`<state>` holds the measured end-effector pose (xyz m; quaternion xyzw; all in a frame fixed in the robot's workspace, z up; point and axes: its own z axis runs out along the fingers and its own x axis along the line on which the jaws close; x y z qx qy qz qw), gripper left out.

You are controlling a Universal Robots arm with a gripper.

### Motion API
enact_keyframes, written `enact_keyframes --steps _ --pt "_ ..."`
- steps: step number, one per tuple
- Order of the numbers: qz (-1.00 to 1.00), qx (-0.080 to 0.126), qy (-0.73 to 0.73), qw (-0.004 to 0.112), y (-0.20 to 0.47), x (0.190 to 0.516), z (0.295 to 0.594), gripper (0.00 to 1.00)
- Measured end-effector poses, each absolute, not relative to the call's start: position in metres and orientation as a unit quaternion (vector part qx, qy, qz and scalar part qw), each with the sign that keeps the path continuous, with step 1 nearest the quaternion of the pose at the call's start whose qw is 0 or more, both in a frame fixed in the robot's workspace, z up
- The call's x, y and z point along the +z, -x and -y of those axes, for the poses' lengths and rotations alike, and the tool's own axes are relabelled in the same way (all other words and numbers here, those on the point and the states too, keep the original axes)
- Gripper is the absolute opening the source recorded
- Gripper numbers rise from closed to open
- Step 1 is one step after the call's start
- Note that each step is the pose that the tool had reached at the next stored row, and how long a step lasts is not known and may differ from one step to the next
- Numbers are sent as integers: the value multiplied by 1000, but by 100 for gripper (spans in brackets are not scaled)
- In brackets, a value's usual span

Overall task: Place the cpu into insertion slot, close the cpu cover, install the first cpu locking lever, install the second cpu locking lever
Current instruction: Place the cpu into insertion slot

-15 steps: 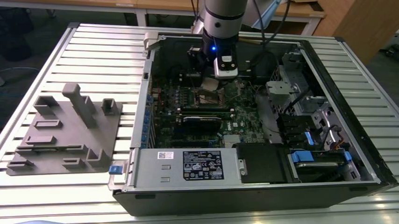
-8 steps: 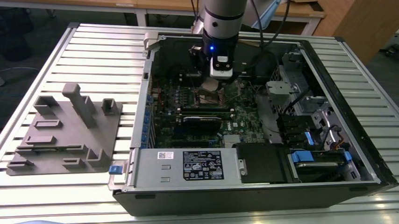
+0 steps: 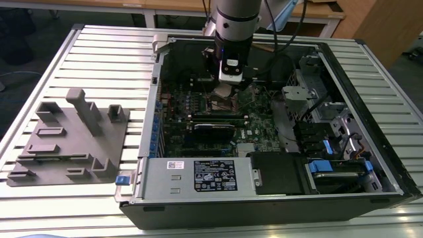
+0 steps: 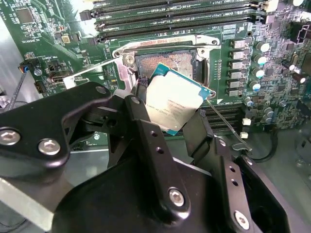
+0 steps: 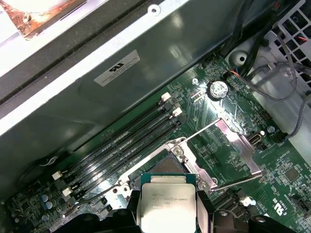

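Gripper point(image 4: 171, 110) is clamped on the cpu point(image 4: 176, 99), one black finger on each of two opposite edges. The pale metal top faces up toward the wrist, and the green rim shows at the corners. The first wrist view shows the same hold, with the cpu point(image 5: 167, 204) pinched between the fingers.

Landmark is the insertion slot point(image 4: 181, 62), the open square socket on the green board point(image 4: 58, 43).

- The cpu is above the slot and not in it. In both wrist views it covers only the slot's nearer edge. The bare contact field point(image 5: 167, 167) lies exposed beyond it. I judge the chip raised and short of centre, on the gripper's side of the slot.
- The cpu's edges do not run parallel to the slot's frame and look skewed in both wrist views. I cannot tell whether that is a twist about the vertical or a tilt.
- The cpu cover point(image 5: 233, 136) is swung up and open on one flank of the slot, next to the side facing the memory slots point(image 5: 121, 143). Its window is clear of the opening.
- A thin lever point(image 4: 228, 125) sticks out free on the flank opposite the cover, unlatched.

In the exterior view the gripper point(image 3: 229, 88) reaches down inside the open computer case point(image 3: 370, 124), directly over the slot's patch of board.

Stage, as I judge it: the first step is in hand. The chip is not seated, the cover is not closed, and neither lever is locked.
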<state>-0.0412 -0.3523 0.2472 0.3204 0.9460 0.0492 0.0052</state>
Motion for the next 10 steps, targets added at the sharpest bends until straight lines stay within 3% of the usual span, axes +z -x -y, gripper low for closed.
enact_keyframes --steps 10 --pt "-941 49 -336 6 41 247 352 54"
